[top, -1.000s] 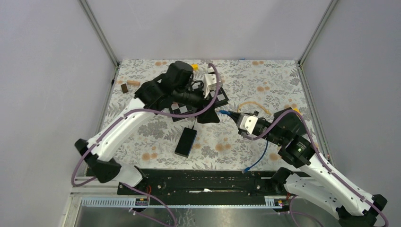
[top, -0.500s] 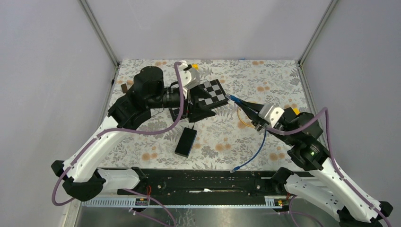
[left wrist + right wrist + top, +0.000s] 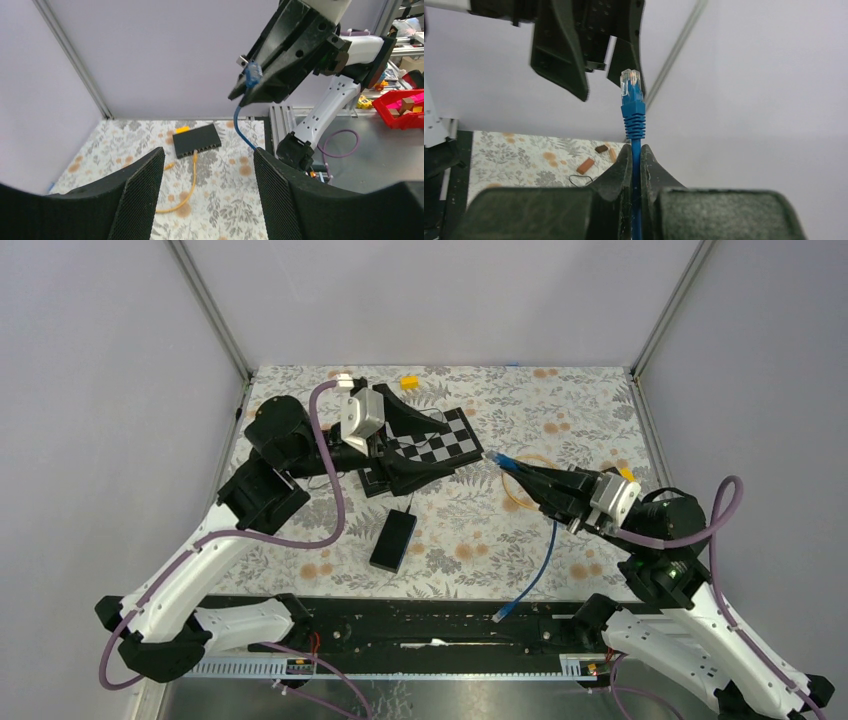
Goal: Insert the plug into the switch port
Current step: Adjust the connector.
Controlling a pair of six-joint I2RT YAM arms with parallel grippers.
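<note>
**A:** Why was the cable pinched at that spot?

**B:** The right pincer (image 3: 636, 150) was clamped tight on the blue cable (image 3: 545, 560) just behind the ribbed boot. That left the whole plug (image 3: 630, 82) standing clear beyond the fingertips. I'd judge this kept the clear connector free to enter a port without the fingers fouling the housing.

**A:** And where was the plug in relation to the switch?

**B:** It was up in the air, well apart from it. The network switch (image 3: 197, 140) lay flat on the flowered table (image 3: 480, 530) near the right wall, with an orange cable (image 3: 187, 187) already in one port. The overhead view didn't show the switch; the right arm seemed to cover it. The plug pointed toward the left arm rather than at the ports, so it looked to need turning round first.

**A:** What about the slack?

**B:** It hung down from the fingers, with the far end dangling free in the air.

**A:** And the left pincer?

**B:** The left pincer (image 3: 208, 155) had its fingers well apart, with nothing between them and nothing touched. It was raised above a checkerboard panel (image 3: 445, 440) and faced the plug. It may have been placed to take or steady the cable, but that is only my guess.
</note>
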